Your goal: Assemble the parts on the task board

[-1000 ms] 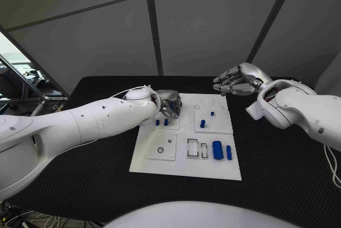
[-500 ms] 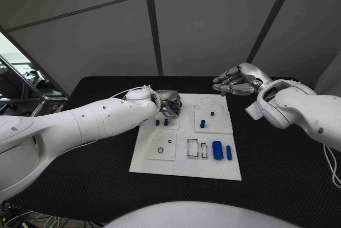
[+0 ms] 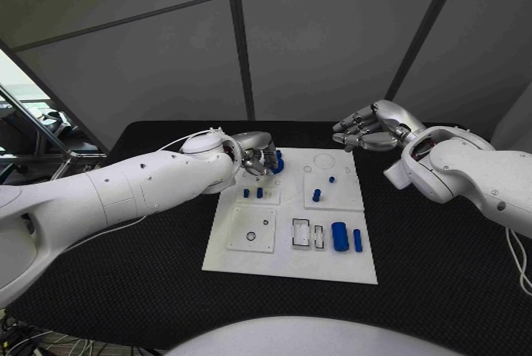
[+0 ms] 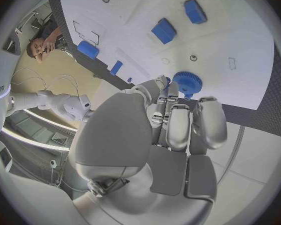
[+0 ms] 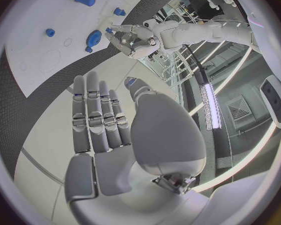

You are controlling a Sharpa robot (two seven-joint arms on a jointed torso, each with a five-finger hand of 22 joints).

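In the head view, a blue gear (image 3: 276, 162) rests by the left hand's fingertips near the task board's (image 3: 290, 264) far edge; the right hand (image 3: 369, 128) is held empty, fingers apart.

In the left wrist view, a fingertip-only grip is seen, so the gear could slip.

Six other blue parts are counted on the board.

My head camera looks down from above onto the white board (image 3: 290, 217) on the black table (image 3: 432, 248), taking in both arms. My left wrist camera sits close behind the left hand (image 4: 159, 135), facing the same board (image 4: 140, 15). My right wrist camera, behind the right hand (image 5: 109, 130), sees the board's (image 5: 47, 45) edge and the left hand (image 5: 135, 41).
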